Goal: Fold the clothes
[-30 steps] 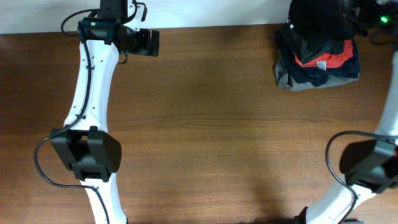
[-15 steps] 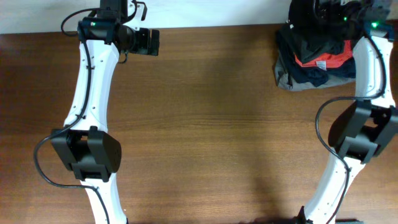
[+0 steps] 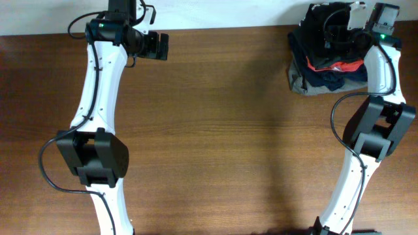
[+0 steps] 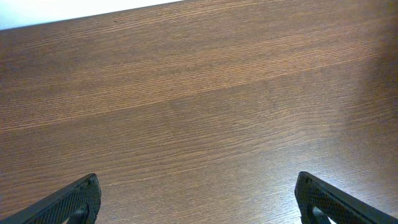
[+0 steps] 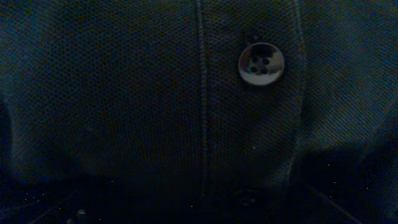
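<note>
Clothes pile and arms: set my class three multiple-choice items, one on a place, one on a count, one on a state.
1. Where in the overhead view is the pile?
A. top right
B. centre
C. bottom left
2. How many holes has the button?
A. two
B. four
C. none
3. How is the left gripper?
A. shut on a shirt
B. shut on the button
C. open
Key: 1 A, it lies at the table's top right corner; 2 B, the right wrist view shows four; 3 C, its fingers stand wide apart over bare wood.
</note>
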You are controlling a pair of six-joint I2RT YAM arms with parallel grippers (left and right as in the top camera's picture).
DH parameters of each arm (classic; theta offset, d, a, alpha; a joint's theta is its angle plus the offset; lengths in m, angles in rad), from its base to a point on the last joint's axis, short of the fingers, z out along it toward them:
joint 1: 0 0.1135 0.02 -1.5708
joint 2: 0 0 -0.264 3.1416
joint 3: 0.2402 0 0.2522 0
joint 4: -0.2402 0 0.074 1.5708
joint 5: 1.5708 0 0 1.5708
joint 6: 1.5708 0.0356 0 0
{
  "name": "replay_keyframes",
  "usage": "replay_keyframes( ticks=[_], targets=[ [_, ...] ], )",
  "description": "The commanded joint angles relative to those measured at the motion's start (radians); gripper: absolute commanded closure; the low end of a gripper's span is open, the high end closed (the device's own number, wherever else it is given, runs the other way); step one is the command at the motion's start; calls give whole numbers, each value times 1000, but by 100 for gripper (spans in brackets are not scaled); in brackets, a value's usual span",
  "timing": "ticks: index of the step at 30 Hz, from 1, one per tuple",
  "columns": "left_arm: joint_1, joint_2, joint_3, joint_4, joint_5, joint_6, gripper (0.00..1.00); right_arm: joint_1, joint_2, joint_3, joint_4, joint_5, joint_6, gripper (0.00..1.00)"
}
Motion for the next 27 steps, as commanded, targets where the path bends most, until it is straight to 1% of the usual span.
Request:
replay_keyframes(
  ticks=[1,7,12,27],
  targets=[
    [0,10,4,10,-7,16,1,-31,154,-58,-69,45,13,1],
    [0,10,4,10,-7,16,1,-31,134,-50,-87,14,11,1],
    [0,10,4,9,-7,16,1,-31,68,-18,-122,-42,11,1],
    [0,10,4,9,-7,15,1,-29,-353,260,-354,-49,12,1]
  ],
)
